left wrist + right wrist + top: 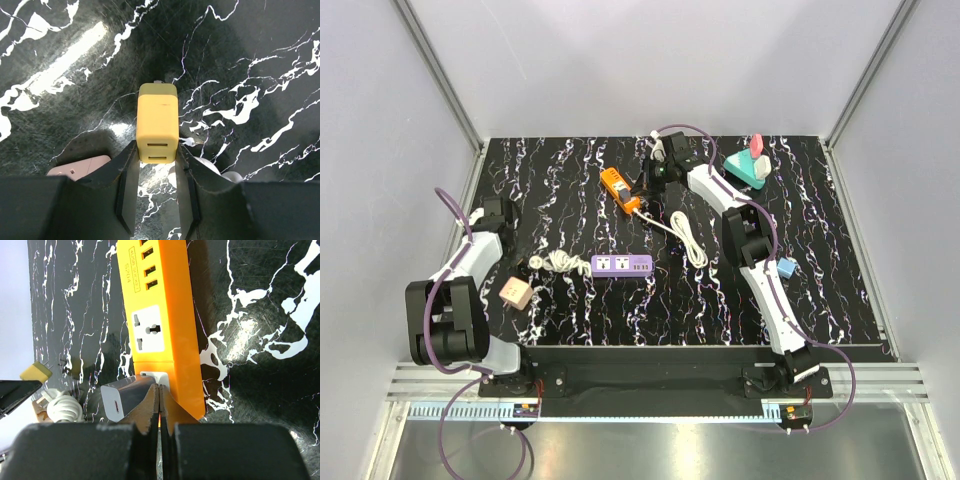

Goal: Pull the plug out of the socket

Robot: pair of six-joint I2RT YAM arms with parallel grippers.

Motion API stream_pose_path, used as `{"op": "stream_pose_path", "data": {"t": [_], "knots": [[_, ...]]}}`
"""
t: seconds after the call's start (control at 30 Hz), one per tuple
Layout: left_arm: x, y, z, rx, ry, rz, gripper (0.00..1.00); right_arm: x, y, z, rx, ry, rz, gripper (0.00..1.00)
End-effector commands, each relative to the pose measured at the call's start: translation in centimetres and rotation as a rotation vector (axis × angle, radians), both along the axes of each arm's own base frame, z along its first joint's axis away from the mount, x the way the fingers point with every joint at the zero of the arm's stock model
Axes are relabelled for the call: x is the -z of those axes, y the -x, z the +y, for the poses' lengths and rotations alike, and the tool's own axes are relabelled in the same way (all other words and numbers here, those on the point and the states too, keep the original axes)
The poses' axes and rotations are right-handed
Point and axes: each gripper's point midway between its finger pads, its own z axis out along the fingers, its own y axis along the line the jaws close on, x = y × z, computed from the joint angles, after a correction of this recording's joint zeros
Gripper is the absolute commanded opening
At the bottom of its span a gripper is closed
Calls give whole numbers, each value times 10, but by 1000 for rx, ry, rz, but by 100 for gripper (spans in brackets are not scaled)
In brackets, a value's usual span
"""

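Right wrist view, my right pincer [159, 392] pressed together beside the dark grey plug [124, 396] (seated in the orange socket strip [152, 315]), my left pincer [156, 162] clamped on a yellow adapter [157, 117].

I see a black table [840, 290] with white wiggly lines all over it. An orange power strip [619, 189] lies slanted near the top middle. A loose white cord [690, 243] runs from its lower end and curls up in the middle of the table. Below that, a purple power strip [622, 265] lies flat, left of the middle. A bunched white cord [558, 261] sits right at its left end. A small pink block [516, 293] rests at the lower left. A little blue block [786, 267] sits on the right. A green shape [745, 170] is at the upper right.
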Motion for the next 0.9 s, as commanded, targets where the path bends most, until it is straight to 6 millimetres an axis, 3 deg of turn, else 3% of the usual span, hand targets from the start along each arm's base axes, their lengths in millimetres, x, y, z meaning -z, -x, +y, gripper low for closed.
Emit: {"op": "stream_pose_path", "data": {"t": [0.0,0.07,0.1,0.17,0.2,0.37,0.43,0.53,0.63,0.7,0.77,0.83,0.87], "knots": [[-7,-12,1,5,0,-67,19,61,21,-8,0,138,78,0],[-7,-12,1,6,-5,-76,32,61,20,-8,-2,139,76,0],[-10,-13,1,8,-7,-86,50,61,21,-9,-1,139,79,0],[-11,-12,3,9,-15,-88,61,61,21,-8,-2,137,78,0],[-14,-12,3,12,-19,-94,73,61,21,-8,-5,138,77,0],[-31,-18,5,43,-43,-125,82,60,21,-8,-5,139,74,0],[-47,-25,2,68,-52,-167,81,62,21,-9,-4,139,77,0],[-77,-43,-19,176,-87,-243,78,62,21,-8,-3,138,77,0],[-106,-66,-66,383,-121,-320,76,62,21,-8,-4,138,76,0],[-120,-85,-114,540,-77,-390,74,60,21,-8,-4,137,74,0],[-115,-99,-149,651,-39,-408,73,61,21,-8,-6,138,76,0],[-128,-115,-174,718,-5,-443,72,61,21,-8,-6,137,75,0],[-114,-121,-189,744,7,-411,72,60,21,-8,-6,137,74,0]]}}
